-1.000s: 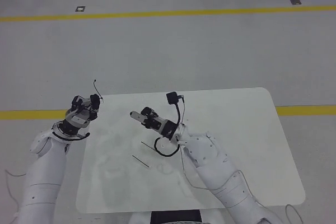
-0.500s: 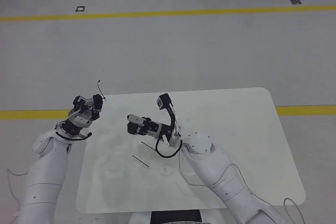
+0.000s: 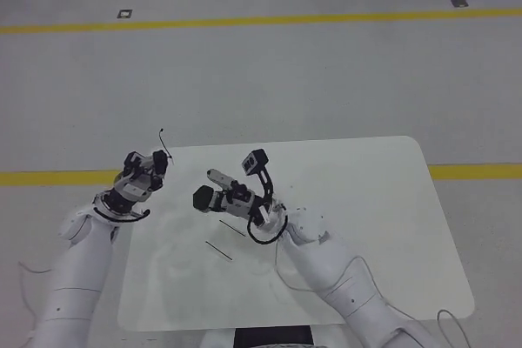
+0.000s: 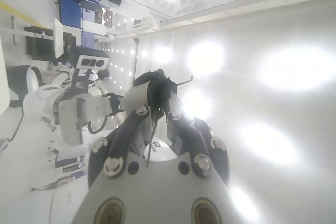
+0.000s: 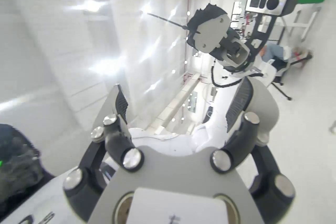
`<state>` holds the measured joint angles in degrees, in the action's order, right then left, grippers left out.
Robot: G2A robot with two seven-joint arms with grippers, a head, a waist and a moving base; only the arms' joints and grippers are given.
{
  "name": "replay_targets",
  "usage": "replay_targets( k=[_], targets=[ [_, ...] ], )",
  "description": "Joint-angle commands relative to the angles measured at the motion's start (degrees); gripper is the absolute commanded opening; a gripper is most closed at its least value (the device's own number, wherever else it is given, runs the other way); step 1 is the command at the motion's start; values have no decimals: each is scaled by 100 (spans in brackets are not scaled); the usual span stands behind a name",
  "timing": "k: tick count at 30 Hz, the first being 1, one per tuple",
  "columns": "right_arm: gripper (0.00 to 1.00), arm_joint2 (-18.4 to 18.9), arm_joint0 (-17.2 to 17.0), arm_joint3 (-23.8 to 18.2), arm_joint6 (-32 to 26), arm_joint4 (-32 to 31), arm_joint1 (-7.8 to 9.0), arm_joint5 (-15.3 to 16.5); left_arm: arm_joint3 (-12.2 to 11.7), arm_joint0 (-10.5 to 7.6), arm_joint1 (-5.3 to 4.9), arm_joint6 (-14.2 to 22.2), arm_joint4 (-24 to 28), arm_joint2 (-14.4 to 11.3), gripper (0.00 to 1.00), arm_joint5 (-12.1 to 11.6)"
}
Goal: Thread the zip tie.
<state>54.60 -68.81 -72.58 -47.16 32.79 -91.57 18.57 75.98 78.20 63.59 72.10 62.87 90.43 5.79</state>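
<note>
**A:** What has moved in the last second?

**B:** Both arms. Seen from above, the left tool (image 4: 158, 84) has shifted toward 3 o'clock and come in to the edge of the table (image 3: 374, 200), near the corner at 10 o'clock. The right tool (image 5: 178, 103) has slid toward 7 o'clock and turned to face it. The gap between them has narrowed, but they are still apart.

**A:** And the zip tie?

**B:** The zip tie (image 3: 163, 142) has travelled with the left tool, whose fingers are pressed together on it. It's held up off the table. A short end pokes out toward 12 o'clock, and in the left wrist view the rest runs back along the tool.

**A:** Is the right tool holding anything?

**B:** No. Its fingers are spread with nothing between them. It sits at about 4 o'clock from the left tool.

**A:** So what does that mean for the threading?

**B:** I'd say this is the approach. The right tool looks ready to catch the free end, and nothing is threaded yet. One spare tie (image 3: 218, 250) and a second tie (image 3: 232, 227) lie untouched on the table, around 5 o'clock from the right tool.
</note>
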Motion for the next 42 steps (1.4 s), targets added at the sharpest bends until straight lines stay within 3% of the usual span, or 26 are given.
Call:
replay_targets(
  k=[1, 7, 14, 23, 28, 34, 35, 37, 38, 42],
  targets=[
    [100, -43, 58, 190, -106, 509, -33, -139, -14, 10, 7, 57, 134, -53, 0, 97],
    [100, -258, 245, 618, -352, 1422, -159, -343, -53, 12, 20, 340, 317, -229, 0, 242],
    [100, -497, 375, 990, -559, 2435, -351, -346, -161, -40, 13, 491, 314, -314, 0, 191],
    [100, -507, 396, 1029, -548, 2443, -366, -278, -164, -41, 12, 493, 321, -314, 0, 188],
    [100, -482, 239, 836, -115, 2544, -376, -427, -164, -41, 12, 493, 321, -314, 0, 188],
    [100, -551, 224, 792, 51, 2633, -440, -287, -164, -41, 12, 493, 321, -314, 0, 188],
    [89, -569, 229, 798, 67, 2637, -452, -263, -164, -41, 12, 493, 321, -314, 0, 188],
    [56, -610, 251, 824, 84, 2646, -479, -215, -164, -41, 12, 493, 321, -314, 0, 188],
    [49, -629, 259, 838, 90, 2650, -491, -195, -164, -41, 12, 493, 321, -314, 0, 188],
    [43, -698, 293, 909, 96, 2681, -544, -100, -164, -41, 12, 493, 321, -314, 0, 188]
  ],
)
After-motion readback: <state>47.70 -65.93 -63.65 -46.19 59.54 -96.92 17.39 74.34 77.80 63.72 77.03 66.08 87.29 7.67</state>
